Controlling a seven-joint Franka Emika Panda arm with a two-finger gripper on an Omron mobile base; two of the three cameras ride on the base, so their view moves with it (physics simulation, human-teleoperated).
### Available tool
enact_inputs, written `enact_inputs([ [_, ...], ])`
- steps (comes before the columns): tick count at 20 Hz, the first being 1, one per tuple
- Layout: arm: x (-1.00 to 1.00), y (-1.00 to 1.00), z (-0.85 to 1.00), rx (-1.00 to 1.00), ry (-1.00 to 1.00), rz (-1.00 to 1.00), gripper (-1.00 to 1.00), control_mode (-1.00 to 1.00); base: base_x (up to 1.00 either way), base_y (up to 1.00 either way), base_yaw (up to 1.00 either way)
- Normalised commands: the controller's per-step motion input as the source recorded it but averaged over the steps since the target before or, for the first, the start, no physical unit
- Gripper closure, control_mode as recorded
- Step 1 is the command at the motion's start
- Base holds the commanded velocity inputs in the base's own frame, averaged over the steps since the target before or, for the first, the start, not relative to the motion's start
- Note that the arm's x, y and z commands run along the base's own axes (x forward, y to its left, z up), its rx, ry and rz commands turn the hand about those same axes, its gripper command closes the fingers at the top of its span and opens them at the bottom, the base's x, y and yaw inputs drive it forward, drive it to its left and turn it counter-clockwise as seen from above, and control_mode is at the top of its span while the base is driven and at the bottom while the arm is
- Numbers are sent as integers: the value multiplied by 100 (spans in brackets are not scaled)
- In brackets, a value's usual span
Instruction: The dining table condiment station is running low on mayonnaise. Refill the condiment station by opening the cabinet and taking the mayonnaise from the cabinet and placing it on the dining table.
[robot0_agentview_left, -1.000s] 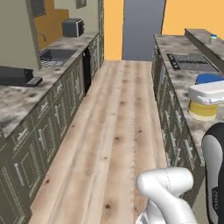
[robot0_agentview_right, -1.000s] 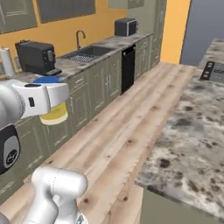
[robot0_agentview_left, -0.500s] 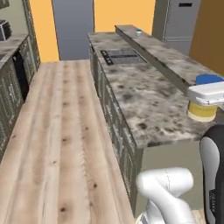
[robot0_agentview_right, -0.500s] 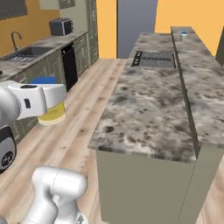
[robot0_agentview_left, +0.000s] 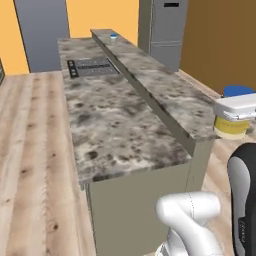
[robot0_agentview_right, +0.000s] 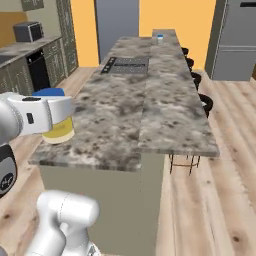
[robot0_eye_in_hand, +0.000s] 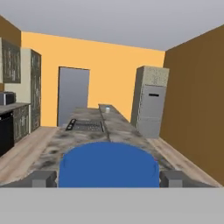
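Left base view: the claw (robot0_agentview_left: 235, 111) is clamped on the mayo (robot0_agentview_left: 231, 126), a jar with a blue lid and yellow body, held upright at the right edge of the picture. It hangs off the near right end of the table (robot0_agentview_left: 120, 125), level with the raised ledge and not over it. The long mottled surface runs away to the far wall, with a cooktop (robot0_agentview_left: 92, 66) set into it and a small blue-lidded jar (robot0_agentview_left: 114, 36) at the far end of the ledge.

Right base view: here the mayo (robot0_agentview_right: 57, 129) sits at the left, gripped by the claw (robot0_agentview_right: 50, 114), just beside the near left corner of the table (robot0_agentview_right: 145, 105). From this side it seems to overlap the edge, so I cannot tell if it is over the surface or short of it. Black stools (robot0_agentview_right: 200, 100) line the right side.

Hand view: the blue lid (robot0_eye_in_hand: 108, 168) is low in the middle, with 2 grey fingertips (robot0_eye_in_hand: 43, 178) pressed at either side. The table (robot0_eye_in_hand: 87, 131) stretches straight ahead.

The step in hand looks like the carry to the table. To do it well, bring the jar fully over the near bare marble, keep it upright, lower until the base rests flat, and only then release. Stay clear of the ledge edge, where the jar could catch or tip.
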Motion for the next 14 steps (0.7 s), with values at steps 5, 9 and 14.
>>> enact_inputs([
  [5, 0, 0, 0, 0, 0, 0, 100, 100, 0, -100, -14],
  [9, 0, 0, 0, 0, 0, 0, 100, 100, 0, -100, -12],
  [14, 0, 0, 0, 0, 0, 0, 100, 100, 1, -100, -10],
])
